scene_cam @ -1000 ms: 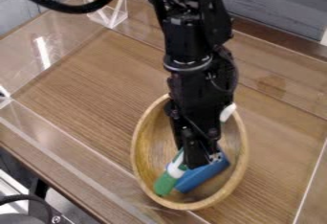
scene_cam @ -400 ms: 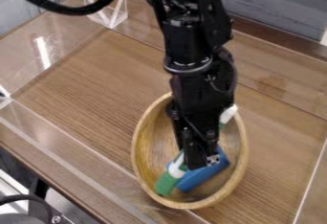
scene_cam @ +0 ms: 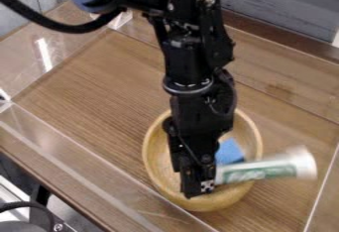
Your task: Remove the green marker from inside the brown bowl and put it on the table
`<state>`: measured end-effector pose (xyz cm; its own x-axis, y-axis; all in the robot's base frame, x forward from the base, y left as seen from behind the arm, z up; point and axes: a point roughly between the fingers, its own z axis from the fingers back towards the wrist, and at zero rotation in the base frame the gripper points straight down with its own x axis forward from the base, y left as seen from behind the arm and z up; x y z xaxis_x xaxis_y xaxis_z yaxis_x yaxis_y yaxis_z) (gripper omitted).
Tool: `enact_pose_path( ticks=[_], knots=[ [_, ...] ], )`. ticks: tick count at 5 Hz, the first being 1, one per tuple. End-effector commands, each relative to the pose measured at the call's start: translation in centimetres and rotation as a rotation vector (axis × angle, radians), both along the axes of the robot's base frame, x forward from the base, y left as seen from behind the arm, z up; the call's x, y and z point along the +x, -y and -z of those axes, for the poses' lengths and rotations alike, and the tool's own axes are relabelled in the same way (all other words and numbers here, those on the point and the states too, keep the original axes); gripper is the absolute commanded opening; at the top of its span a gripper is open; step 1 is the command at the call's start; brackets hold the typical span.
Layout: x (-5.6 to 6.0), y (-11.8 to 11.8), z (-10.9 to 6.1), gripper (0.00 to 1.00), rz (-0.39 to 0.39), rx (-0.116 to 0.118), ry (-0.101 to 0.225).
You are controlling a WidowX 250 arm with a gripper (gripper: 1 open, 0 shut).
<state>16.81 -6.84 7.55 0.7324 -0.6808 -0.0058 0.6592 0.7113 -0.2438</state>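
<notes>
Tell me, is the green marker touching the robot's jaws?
Cannot tell. The camera view shows the green marker ending right by the black jaws, but any contact or gap is hidden.

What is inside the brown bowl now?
Inside the brown bowl, part of a blue block shows. The green-ended marker extends out over the right rim. The black gripper covers much of the inside, so anything behind it is hidden.

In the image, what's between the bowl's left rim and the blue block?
In the camera view, the black gripper comes between the brown bowl's left rim and the blue block.
</notes>
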Motion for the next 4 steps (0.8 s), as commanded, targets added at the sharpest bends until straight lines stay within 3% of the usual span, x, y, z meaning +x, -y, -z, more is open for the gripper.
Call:
enact_pose_path(
  ticks=[1,2,4],
  knots=[
    [1.05,-0.19,-0.23,0.0,0.009,-0.004,0.033],
    [1.42,0.04,-0.17,1.0,0.006,-0.01,0.039],
    [1.63,0.34,-0.04,1.0,0.009,-0.01,0.057]
  ],
)
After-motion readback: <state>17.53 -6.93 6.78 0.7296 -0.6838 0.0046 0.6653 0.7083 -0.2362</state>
